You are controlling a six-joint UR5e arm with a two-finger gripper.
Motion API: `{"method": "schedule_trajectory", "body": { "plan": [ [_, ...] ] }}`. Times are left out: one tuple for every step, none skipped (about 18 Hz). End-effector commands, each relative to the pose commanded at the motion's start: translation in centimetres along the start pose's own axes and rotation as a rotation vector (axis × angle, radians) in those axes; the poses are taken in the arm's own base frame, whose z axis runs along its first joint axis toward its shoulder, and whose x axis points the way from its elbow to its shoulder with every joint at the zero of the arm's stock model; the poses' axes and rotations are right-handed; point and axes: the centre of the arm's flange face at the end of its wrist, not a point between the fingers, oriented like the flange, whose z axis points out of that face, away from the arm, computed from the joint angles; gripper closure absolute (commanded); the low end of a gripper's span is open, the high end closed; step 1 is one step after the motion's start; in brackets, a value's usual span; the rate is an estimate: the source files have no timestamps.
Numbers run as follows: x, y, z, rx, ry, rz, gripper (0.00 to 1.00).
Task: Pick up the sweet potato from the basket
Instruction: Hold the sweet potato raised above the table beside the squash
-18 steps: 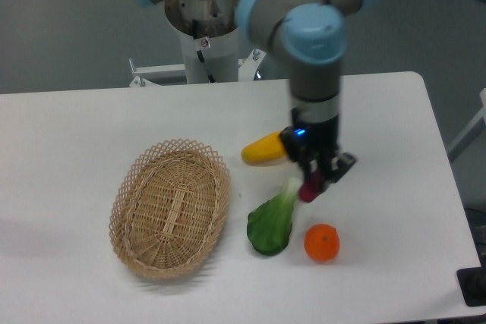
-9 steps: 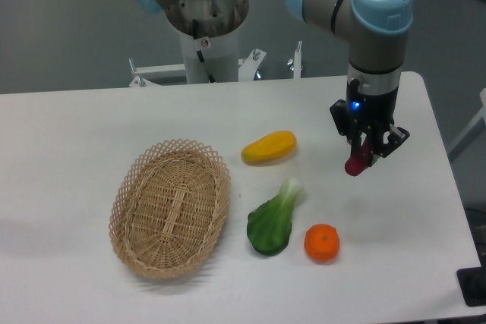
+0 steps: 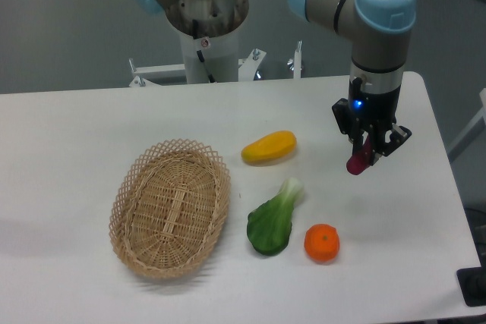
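The gripper (image 3: pixel 370 149) hangs above the right part of the white table (image 3: pixel 91 134), its two fingers clamped on the sweet potato (image 3: pixel 358 160), whose magenta end pokes out below them (clear of the tabletop). The basket (image 3: pixel 170 206) sits well apart to the left, nothing visible inside. Between them lie a yellow fruit (image 3: pixel 269 147), a leafy green (image 3: pixel 275 219) and an orange (image 3: pixel 322 243).
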Motion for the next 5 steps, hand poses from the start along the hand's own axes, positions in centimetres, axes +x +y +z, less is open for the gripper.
{"method": "schedule_trajectory", "body": {
  "plan": [
    [-0.01, 0.00, -0.02, 0.000, -0.002, 0.000, 0.78],
    [-0.05, -0.04, -0.18, 0.002, -0.004, 0.000, 0.78],
    [0.01, -0.04, -0.21, 0.002, -0.004, 0.000, 0.78],
    [0.01, -0.04, -0.21, 0.002, -0.004, 0.000, 0.78],
    [0.04, -0.13, -0.21, 0.002, -0.004, 0.002, 0.78]
  ]
}}
